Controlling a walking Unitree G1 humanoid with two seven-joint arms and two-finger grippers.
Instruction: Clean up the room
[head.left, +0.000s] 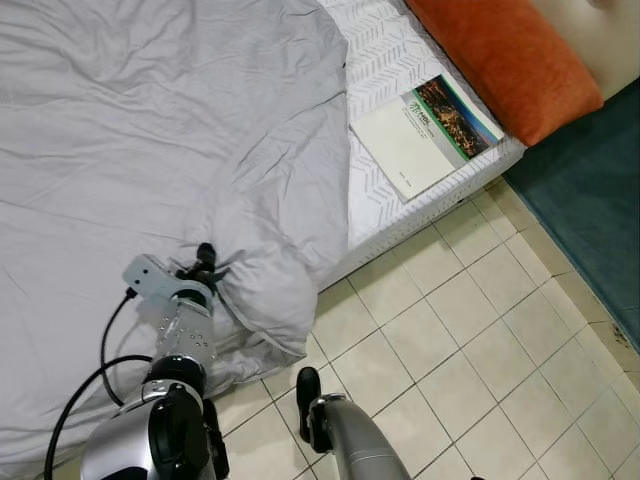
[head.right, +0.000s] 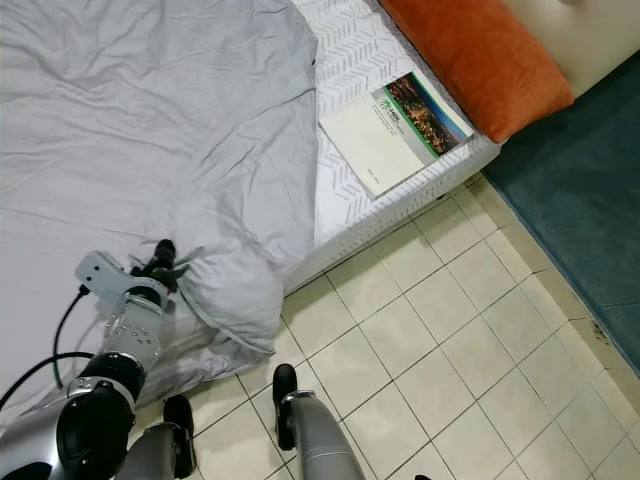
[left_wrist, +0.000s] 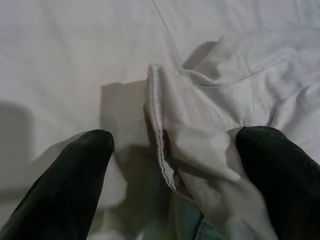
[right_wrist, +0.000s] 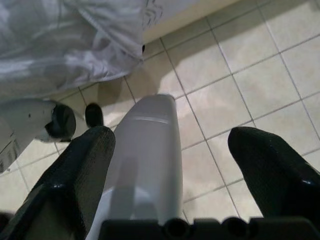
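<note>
Grey duvet covers most of the bed, spread from far left to centre, its near corner bunched up and hanging over the bed edge. White patterned mattress is bare on the far right part of the bed. Orange pillow lies at the far right end of it. Dark teal rug on the right, beige tiled floor near and right.

Left arm reaches forward over the near left of the bed, wrist straight. Left gripper sits at the bunched duvet corner, fingers spread wide, a hemmed fold of the fabric between them, touching the one finger; nothing pinched.

Right gripper hangs high over the floor tiles, fingers spread apart, holding nothing.

Book with white and green cover lies flat on the bare mattress, just beside the pillow, near the bed's edge.
</note>
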